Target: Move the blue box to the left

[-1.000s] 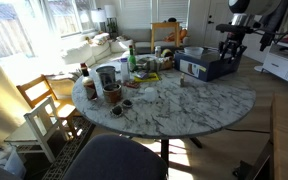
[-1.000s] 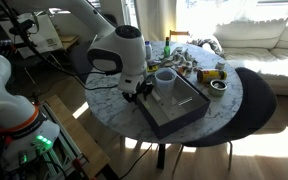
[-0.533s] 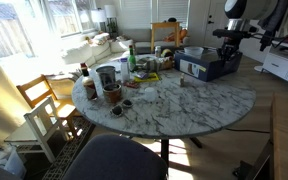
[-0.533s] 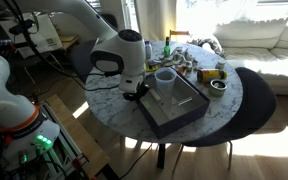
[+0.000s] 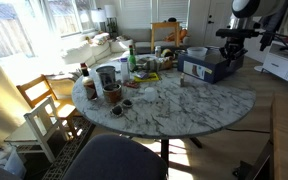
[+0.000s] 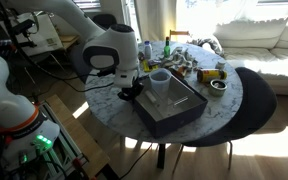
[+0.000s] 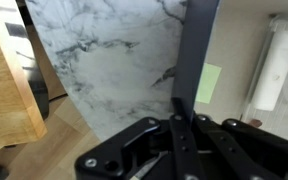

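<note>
The blue box (image 5: 208, 68) (image 6: 174, 108) is a large dark navy tray with a pale inside, standing at the edge of the round marble table (image 5: 174, 105) (image 6: 112, 108). In both exterior views my gripper (image 5: 233, 52) (image 6: 131, 92) reaches down onto the box's end wall. In the wrist view that wall shows as a dark upright strip (image 7: 196, 45) running between the black fingers (image 7: 167, 140), and the gripper (image 7: 181, 112) is shut on it. A white cup (image 6: 160, 78) stands inside the box.
Bottles, jars, cups and small bowls (image 5: 112, 88) (image 6: 216, 78) crowd the rest of the table. A wooden chair (image 5: 44, 100) and a dark padded seat (image 5: 109, 160) stand by it. A sofa (image 6: 269, 50) lies beyond, and wooden floor (image 7: 9, 90) below the table edge.
The jaws have closed on the box's wall. In an exterior view the arm and the box have shifted a little to the left across the table.
</note>
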Controlling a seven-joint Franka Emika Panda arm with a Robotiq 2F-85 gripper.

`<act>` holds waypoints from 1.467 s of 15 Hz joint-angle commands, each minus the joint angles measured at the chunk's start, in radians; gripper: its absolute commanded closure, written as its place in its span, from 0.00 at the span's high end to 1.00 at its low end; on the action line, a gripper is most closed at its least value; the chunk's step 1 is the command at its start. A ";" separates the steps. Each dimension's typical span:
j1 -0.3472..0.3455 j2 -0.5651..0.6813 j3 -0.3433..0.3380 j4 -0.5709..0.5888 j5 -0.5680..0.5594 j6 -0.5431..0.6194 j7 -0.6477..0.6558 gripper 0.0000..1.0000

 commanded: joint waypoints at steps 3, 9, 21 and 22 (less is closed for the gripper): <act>-0.015 -0.194 0.001 -0.150 -0.196 -0.045 0.091 0.01; -0.037 -0.226 0.024 -0.154 -0.151 -0.129 0.035 0.02; -0.022 -0.272 0.077 -0.152 -0.163 -0.221 0.021 0.01; -0.016 -0.273 0.089 -0.153 -0.162 -0.234 0.021 0.01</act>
